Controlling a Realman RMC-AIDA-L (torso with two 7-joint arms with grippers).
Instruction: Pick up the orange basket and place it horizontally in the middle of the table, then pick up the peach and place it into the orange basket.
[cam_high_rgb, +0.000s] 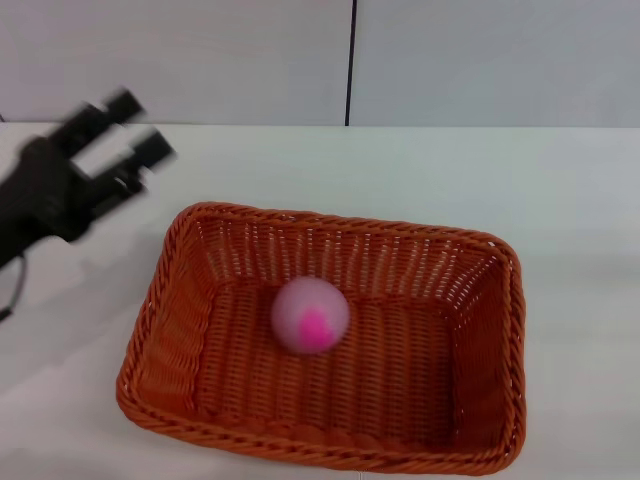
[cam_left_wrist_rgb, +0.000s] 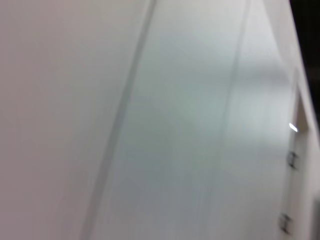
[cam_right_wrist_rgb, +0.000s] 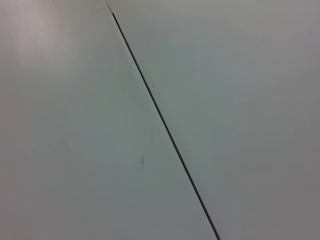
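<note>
On the table (cam_high_rgb: 570, 200), the orange basket (cam_high_rgb: 160, 330) is set lengthwise across the middle, and the peach (cam_high_rgb: 310, 314) is seen lying inside it on the woven floor. Off the basket's far left corner, the left gripper (cam_high_rgb: 128, 128) is held above the tabletop with its fingers parted and nothing between them.

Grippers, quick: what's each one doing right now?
Left gripper: open, holding nothing, raised over the table left of the basket; the peach lies in the basket.
Right gripper: not in view.
</note>
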